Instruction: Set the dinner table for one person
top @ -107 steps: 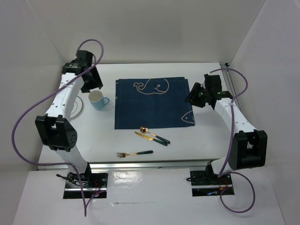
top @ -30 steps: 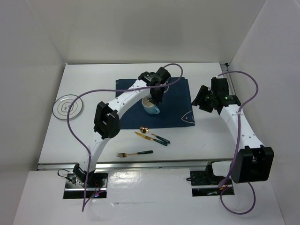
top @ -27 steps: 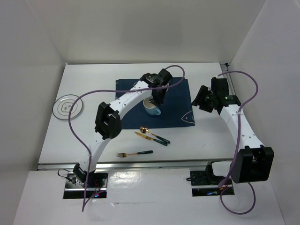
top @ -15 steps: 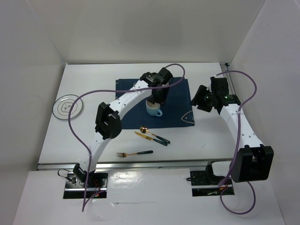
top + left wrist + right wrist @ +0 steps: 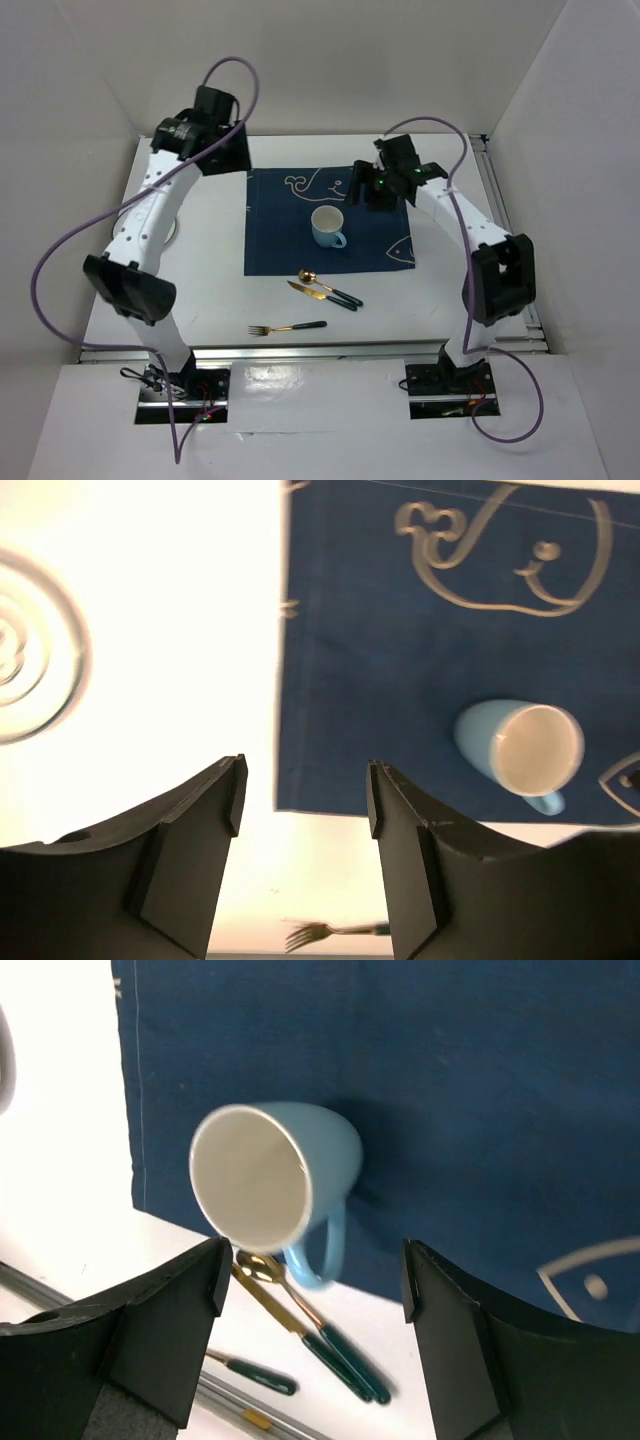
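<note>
The dinner table (image 5: 215,290) is a large white top with metal rails. A navy whale-print placemat (image 5: 285,250) lies on its middle. A light blue mug (image 5: 327,227) stands upright on the placemat, handle toward the near edge; it also shows in the left wrist view (image 5: 520,750) and the right wrist view (image 5: 270,1180). My left gripper (image 5: 230,158) is open and empty, high over the table off the placemat's far left corner (image 5: 305,780). My right gripper (image 5: 366,190) is open and empty, above the placemat just right of the mug (image 5: 312,1265).
A gold spoon (image 5: 325,285) and knife (image 5: 318,295) with green handles lie side by side just near the placemat's front edge. A matching fork (image 5: 287,328) lies closer to the front rail. A white plate (image 5: 30,665) sits at the table's left, mostly hidden behind my left arm from above.
My left gripper let go of the mug on the placemat and swung back to the far left. My right arm swung left over the placemat toward the mug.
</note>
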You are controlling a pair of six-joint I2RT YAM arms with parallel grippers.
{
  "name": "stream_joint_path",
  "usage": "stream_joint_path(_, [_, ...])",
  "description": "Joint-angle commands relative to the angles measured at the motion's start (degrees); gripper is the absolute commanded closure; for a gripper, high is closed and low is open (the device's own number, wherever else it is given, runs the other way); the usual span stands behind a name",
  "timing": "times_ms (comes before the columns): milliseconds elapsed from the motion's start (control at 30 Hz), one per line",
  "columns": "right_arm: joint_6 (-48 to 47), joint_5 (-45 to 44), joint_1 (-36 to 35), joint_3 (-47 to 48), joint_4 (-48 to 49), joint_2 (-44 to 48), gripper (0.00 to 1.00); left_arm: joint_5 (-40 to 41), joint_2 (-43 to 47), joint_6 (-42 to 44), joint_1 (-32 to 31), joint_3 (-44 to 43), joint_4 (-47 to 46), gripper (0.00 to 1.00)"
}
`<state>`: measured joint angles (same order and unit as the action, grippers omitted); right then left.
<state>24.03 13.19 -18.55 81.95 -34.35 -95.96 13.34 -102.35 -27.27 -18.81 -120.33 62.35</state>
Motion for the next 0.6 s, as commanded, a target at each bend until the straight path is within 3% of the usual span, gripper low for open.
stream_joint_path(0, [-2.14, -0.89, -1.49, 7.23, 0.25, -5.54, 0.20, -1.12, 5.04, -0.59, 2.98, 8.24, -0.55, 0.32])
stream_joint_path(167, [-2.76, -1.68, -4.39, 11.47, -0.36, -12.05, 0.27, -3.85, 9.09, -0.59, 7.91, 14.07, -2.49, 0.32])
stream_joint_path(467, [-2.76, -4.05, -6.15, 12.18, -0.37, -16.10, 0.61, -4.91, 10.24, 0.45, 9.84, 17.15, -3.55, 0.32])
stream_joint_path(567, [-3.81, -5.19, -6.85, 14.63, -0.90, -16.79, 0.61, -5.52, 10.24, 0.46, 10.46, 17.85, -4.07, 0.32])
